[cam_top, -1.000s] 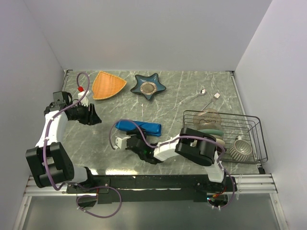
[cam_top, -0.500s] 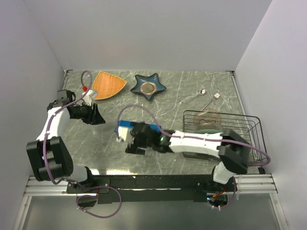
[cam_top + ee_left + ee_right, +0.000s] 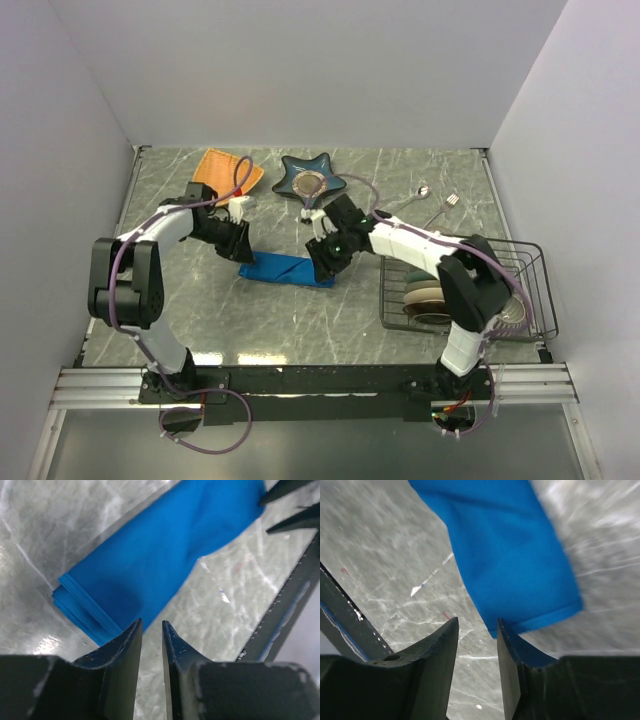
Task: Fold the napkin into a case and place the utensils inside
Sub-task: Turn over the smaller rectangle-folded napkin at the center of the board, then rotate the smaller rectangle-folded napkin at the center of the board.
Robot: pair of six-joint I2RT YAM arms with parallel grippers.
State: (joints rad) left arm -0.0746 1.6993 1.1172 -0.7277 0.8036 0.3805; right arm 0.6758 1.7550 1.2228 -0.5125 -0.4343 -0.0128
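The napkin lies folded into a narrow bright blue case (image 3: 288,270) on the marble table, left of the middle. My left gripper (image 3: 240,246) is at its left end, jaws a narrow gap apart and empty; the left wrist view shows the case's layered end (image 3: 85,607) just past the fingertips (image 3: 134,630). My right gripper (image 3: 322,256) is at its right end, open and empty, with the case's corner (image 3: 520,575) beside one fingertip (image 3: 506,630). The spoon (image 3: 420,192) and fork (image 3: 448,203) lie at the far right.
An orange triangular dish (image 3: 212,162), partly behind my left arm, and a dark star-shaped dish (image 3: 308,180) sit at the back. A wire rack (image 3: 520,262) with bowls and plates stands at the right, under my right arm's elbow.
Both arms have swung in to the case: the left gripper moved right to its left end, the right gripper moved right to its right end. The case now lies slightly turned.
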